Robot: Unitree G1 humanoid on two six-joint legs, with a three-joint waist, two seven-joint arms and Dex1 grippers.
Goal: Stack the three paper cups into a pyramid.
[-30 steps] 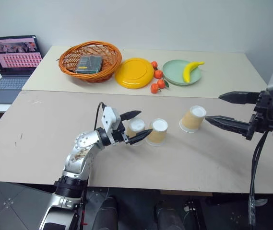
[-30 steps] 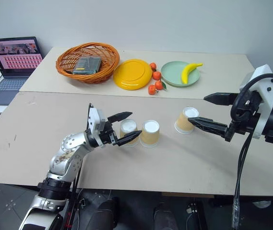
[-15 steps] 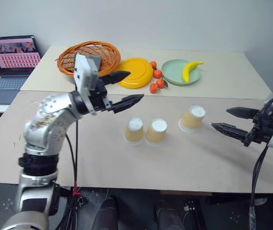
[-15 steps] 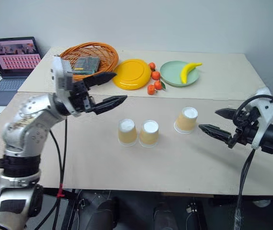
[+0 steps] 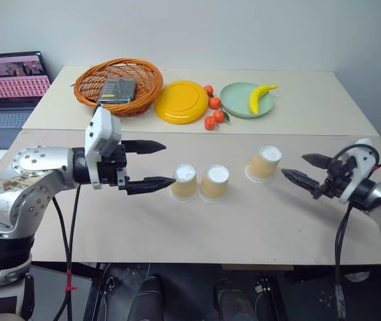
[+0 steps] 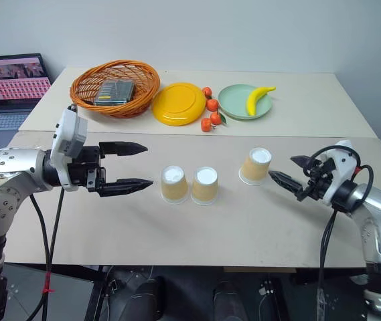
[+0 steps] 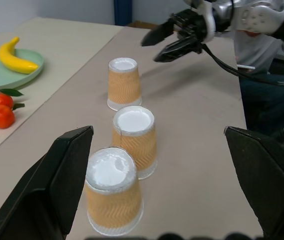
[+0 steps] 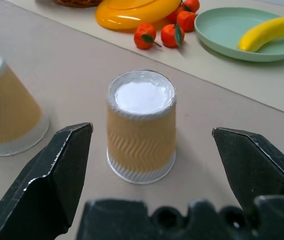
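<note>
Three paper cups stand upside down on the tabletop point(image 5: 197, 234), none stacked. Taking the middle cup point(image 5: 214, 184) as landmark: the left cup point(image 5: 183, 182) stands just beside it on its left, close but not clearly touching, and the right cup point(image 5: 264, 164) stands apart on its right, slightly farther back. The left gripper point(image 5: 155, 162) hovers left of the left cup, fingers spread, holding nothing. The right gripper point(image 5: 298, 168) points at the right cup from its right, fingers spread and empty.

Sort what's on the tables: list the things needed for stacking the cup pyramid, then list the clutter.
Needed: left cup, middle cup, right cup, all upside down on the near table; left gripper and right gripper, both open.

Clutter: wicker basket, yellow plate, tangerines, green plate with banana, laptop.
</note>
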